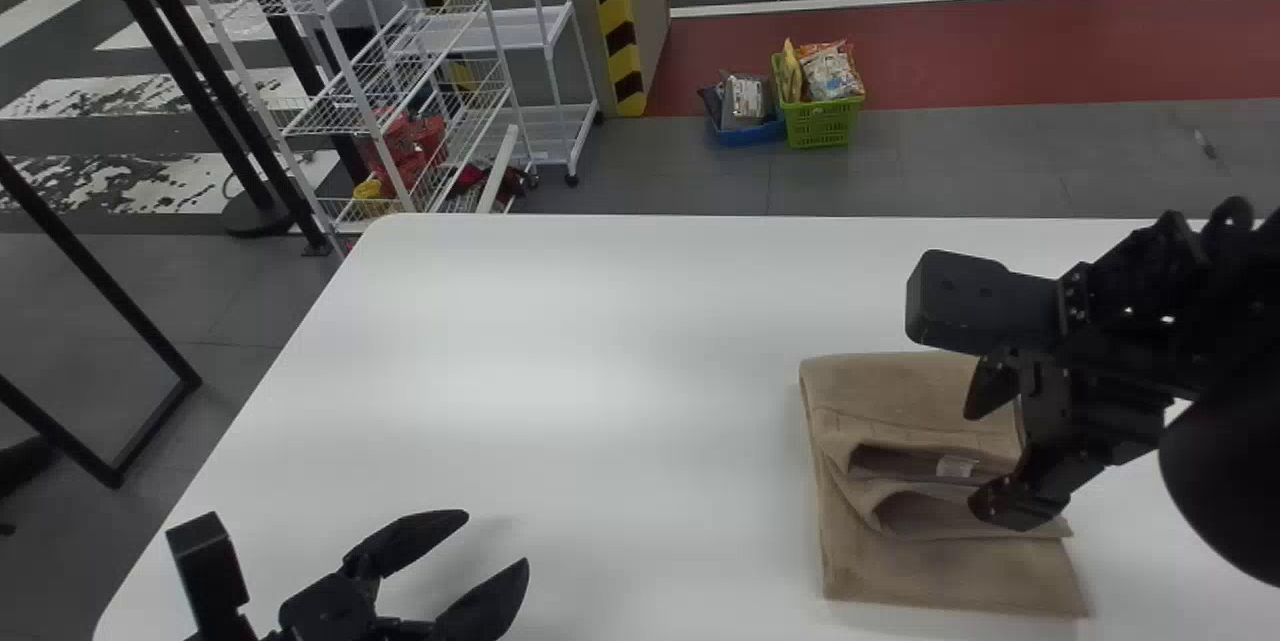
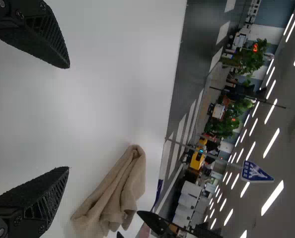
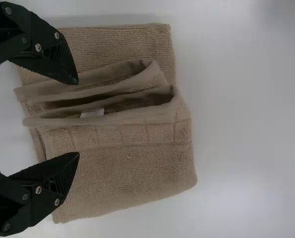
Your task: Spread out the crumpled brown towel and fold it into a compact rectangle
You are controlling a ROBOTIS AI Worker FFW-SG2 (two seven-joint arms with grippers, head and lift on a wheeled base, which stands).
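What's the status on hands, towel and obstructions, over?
Left hand open, away. Right hand open over towel. Towel folded, loose ridges on top may obstruct.

The head view looks forward and down from above the tabletop point(image 1: 600, 321), far enough back to take in the floor point(image 1: 960, 161) beyond its far edge. The left wrist view, turned on its side, faces slantwise across the tabletop and out to the room's ceiling point(image 2: 291, 144). The right wrist view, also sideways, looks steeply down from close over the brown towel point(image 1: 920, 576). All three share the towel and part of the tabletop.
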